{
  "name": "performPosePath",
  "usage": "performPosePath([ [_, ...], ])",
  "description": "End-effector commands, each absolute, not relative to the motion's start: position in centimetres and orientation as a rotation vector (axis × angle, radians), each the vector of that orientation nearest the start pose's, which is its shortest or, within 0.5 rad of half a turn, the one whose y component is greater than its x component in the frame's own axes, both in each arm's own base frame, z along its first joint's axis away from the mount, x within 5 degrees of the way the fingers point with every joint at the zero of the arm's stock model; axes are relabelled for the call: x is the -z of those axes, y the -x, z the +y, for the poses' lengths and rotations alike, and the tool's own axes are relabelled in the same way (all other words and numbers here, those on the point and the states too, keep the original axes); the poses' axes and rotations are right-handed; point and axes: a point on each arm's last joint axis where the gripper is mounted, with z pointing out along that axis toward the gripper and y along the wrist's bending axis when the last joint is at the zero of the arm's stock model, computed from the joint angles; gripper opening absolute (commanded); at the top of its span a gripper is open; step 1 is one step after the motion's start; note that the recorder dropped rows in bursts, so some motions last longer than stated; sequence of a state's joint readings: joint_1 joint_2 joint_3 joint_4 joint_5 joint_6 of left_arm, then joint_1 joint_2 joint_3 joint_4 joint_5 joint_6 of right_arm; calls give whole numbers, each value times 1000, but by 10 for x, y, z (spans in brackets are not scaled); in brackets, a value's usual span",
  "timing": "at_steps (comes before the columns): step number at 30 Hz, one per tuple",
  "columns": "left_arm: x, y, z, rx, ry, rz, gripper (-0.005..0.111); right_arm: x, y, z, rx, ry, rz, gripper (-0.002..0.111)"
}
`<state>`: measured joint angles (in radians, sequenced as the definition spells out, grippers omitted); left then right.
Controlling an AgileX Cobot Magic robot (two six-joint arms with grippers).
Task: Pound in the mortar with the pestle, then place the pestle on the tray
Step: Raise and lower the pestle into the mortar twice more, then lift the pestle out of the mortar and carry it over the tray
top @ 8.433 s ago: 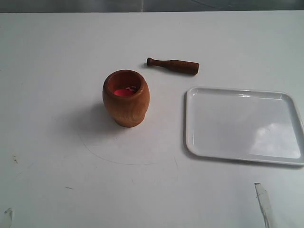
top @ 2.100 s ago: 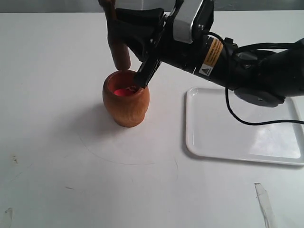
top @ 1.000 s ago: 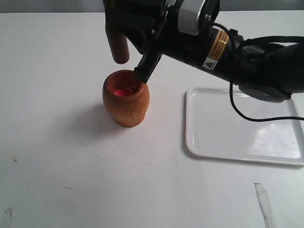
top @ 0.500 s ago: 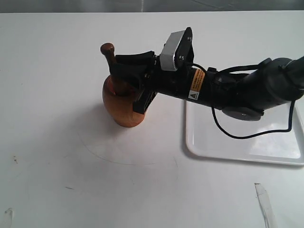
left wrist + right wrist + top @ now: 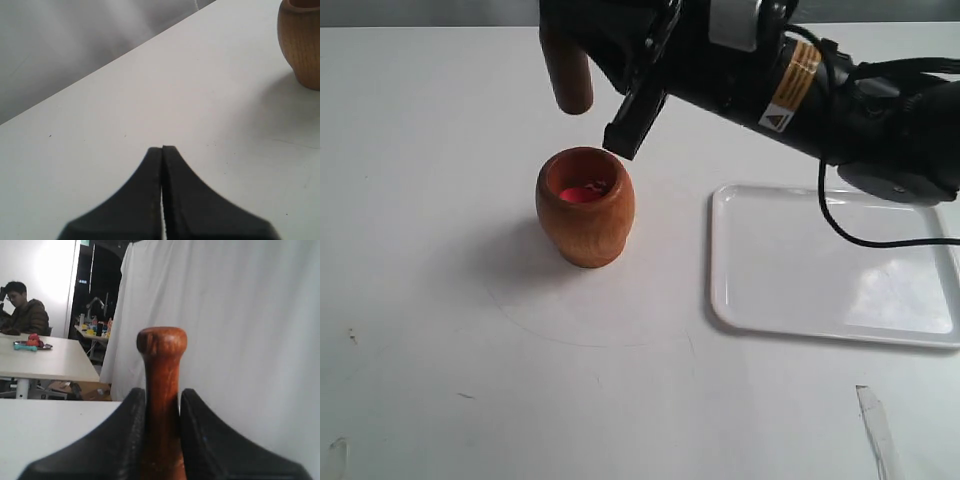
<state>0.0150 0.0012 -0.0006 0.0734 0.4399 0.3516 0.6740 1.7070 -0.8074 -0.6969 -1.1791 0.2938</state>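
Observation:
The orange-brown wooden mortar point(image 5: 585, 206) stands upright left of the middle of the table, with a pink-red bit inside; its side also shows in the left wrist view, mortar point(image 5: 302, 42). My right gripper point(image 5: 582, 35) is shut on the dark brown pestle point(image 5: 567, 75), which hangs thick end down above and slightly behind the mortar, clear of its rim. In the right wrist view the pestle point(image 5: 161, 385) stands between the gripper point(image 5: 162, 396) fingers, knob up. The white tray point(image 5: 835, 265) lies to the right. My left gripper point(image 5: 163, 149) is shut and empty over bare table.
The black right arm point(image 5: 840, 95) reaches over the tray's far edge. A strip of tape point(image 5: 877, 430) lies near the table's front right. The right wrist view shows a white curtain point(image 5: 240, 315) and a seated person point(image 5: 22, 310) in the background.
Half a second ago the pestle was down inside the mortar with its knob tilted left; now the right gripper has lifted it out, above the rim. The mortar has not moved.

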Motion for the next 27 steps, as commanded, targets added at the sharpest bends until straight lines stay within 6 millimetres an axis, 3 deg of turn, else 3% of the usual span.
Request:
performPosePath([
  [1, -174, -51, 3, -302, -361, 1897, 0, -196, -236, 263, -1020, 1039, 1233, 0],
  [5, -174, -51, 3, -302, -361, 1897, 0, -143, -240, 268, -1096, 1044, 1424, 0],
  [7, -174, -51, 3, -302, -361, 1897, 0, -140, -240, 268, -1090, 1053, 1427, 0],
  [9, -174, -51, 3, -302, -361, 1897, 0, -154, -241, 267, -1044, 1048, 1338, 0],
  [13, -174, -51, 3, -302, -361, 1897, 0, -228, -238, 255, -899, 985, 1163, 0],
  [16, -174, -51, 3, -302, -361, 1897, 0, -273, -230, 236, -701, 998, 1226, 0],
  [21, -174, -51, 3, -302, -361, 1897, 0, -308, -217, 193, -388, 956, 1496, 0],
  [27, -174, -51, 3, -302, -361, 1897, 0, -323, -194, 140, -108, 845, 1817, 0],
])
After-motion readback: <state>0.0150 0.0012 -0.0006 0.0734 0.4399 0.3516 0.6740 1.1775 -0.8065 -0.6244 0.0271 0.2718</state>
